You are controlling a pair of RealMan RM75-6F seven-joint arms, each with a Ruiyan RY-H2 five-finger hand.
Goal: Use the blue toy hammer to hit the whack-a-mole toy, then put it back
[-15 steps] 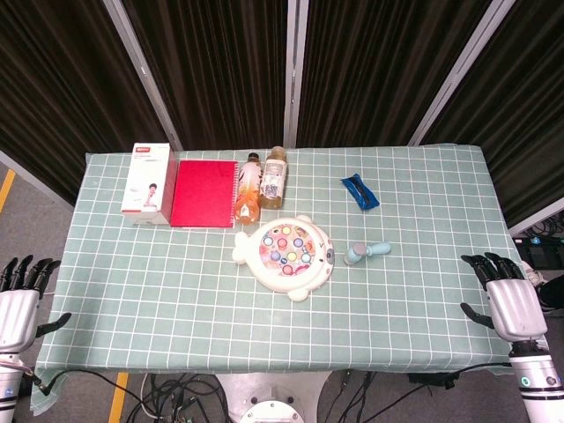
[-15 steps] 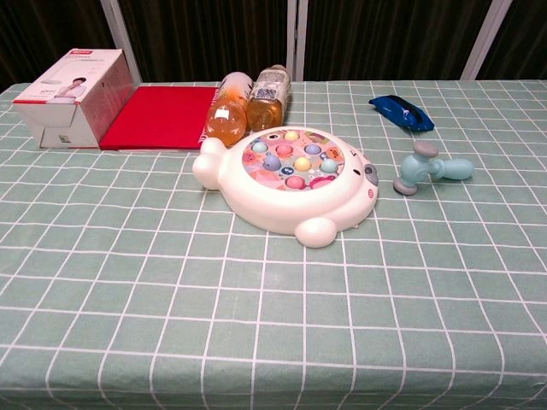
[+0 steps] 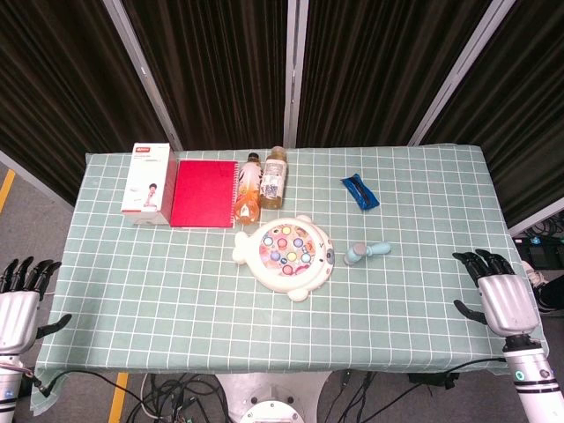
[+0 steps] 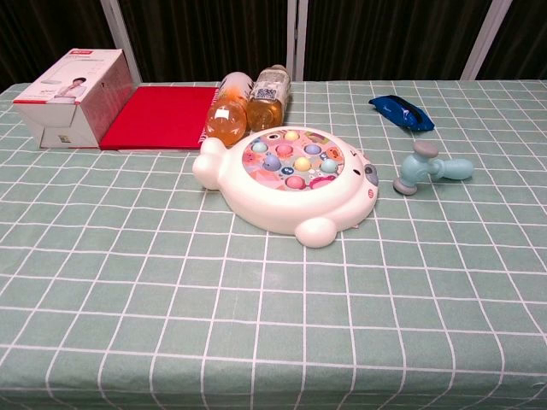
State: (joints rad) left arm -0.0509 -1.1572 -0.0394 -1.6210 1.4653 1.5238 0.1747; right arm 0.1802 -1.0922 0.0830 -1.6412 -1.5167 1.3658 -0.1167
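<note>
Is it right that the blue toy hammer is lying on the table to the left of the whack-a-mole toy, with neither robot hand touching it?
Not quite. The blue toy hammer lies to the right of the whack-a-mole toy, not the left, as the head view shows. The rest holds: it rests on the table, and neither the left robot hand nor the right robot hand touches it.

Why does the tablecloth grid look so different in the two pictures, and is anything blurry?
Head view: looks steeply down, grid lines near-parallel, even light, faint shadows, all sharp. Chest view: low and close, so the tablecloth squares stretch toward the camera; the whack-a-mole toy shows soft glare on its white rim; nothing blurred.
</note>
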